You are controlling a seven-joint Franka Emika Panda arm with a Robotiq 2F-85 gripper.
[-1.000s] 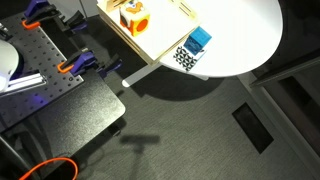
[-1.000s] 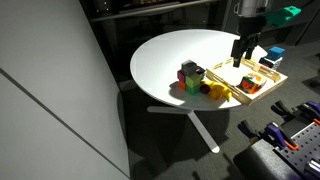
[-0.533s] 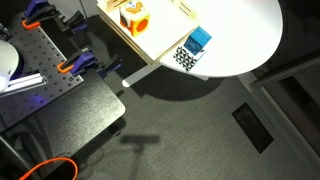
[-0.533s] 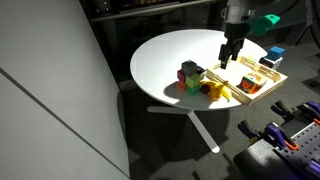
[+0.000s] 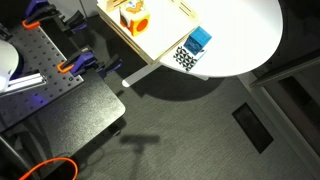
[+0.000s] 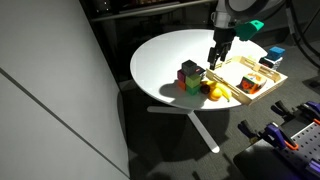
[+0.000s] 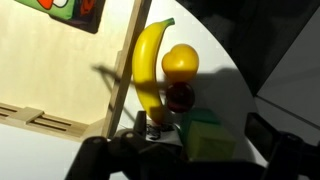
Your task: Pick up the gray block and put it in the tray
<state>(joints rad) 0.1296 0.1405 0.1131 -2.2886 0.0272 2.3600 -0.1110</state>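
In an exterior view the gray block (image 6: 187, 68) sits on top of a small cluster with a red and a green block (image 6: 191, 85) on the round white table, just left of the pale wooden tray (image 6: 232, 72). My gripper (image 6: 216, 58) hangs open and empty above the tray's near-left corner, to the right of the cluster. In the wrist view the open gripper (image 7: 190, 165) frames the green block (image 7: 205, 135). The tray's edge (image 7: 122, 70) runs on the left. The gray block is not clear there.
A banana (image 7: 150, 70), an orange fruit (image 7: 180, 62) and a dark red ball (image 7: 181, 97) lie beside the tray. An orange block (image 5: 133, 15) sits in the tray. A blue block (image 5: 198, 40) and a patterned piece (image 5: 186, 58) are near the table edge.
The gripper has moved left from over the tray's far side to its near-left corner, closer to the block cluster. Nothing else moved.
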